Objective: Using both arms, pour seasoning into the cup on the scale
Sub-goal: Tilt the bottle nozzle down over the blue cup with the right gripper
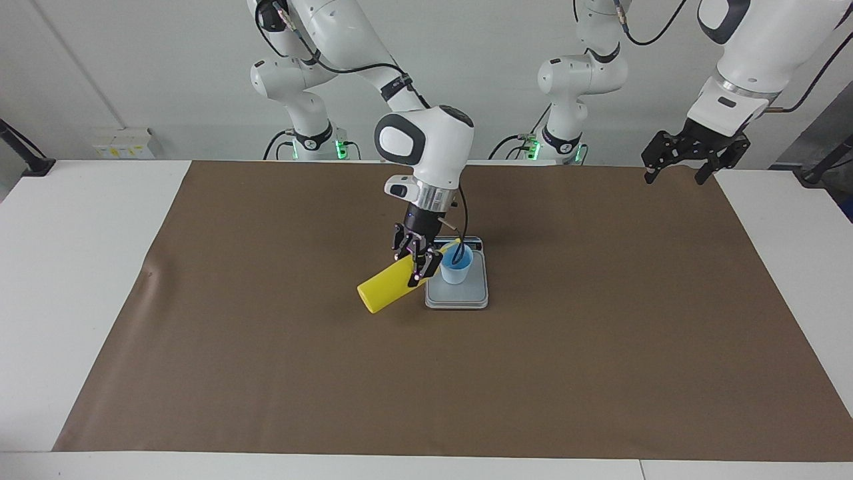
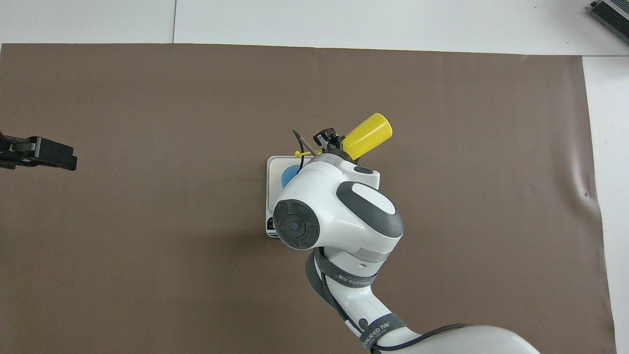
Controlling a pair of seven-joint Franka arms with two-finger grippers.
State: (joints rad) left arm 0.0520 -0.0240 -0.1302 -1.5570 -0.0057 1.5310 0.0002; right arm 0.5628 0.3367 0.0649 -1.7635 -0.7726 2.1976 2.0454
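Note:
The yellow seasoning bottle is held in the air, tipped onto its side. Its nozzle points at the rim of the light blue cup. My right gripper is shut on the bottle near its shoulder, over the scale's edge toward the right arm's end. The cup stands on the silver-grey scale. In the overhead view the bottle's base sticks out from under the right arm, which hides most of the cup and the scale. My left gripper waits open and empty over the mat's edge at the left arm's end, and it also shows in the overhead view.
A brown mat covers most of the white table. The right arm's wrist and black cable hang over the scale. The left arm's white base stands by the wall.

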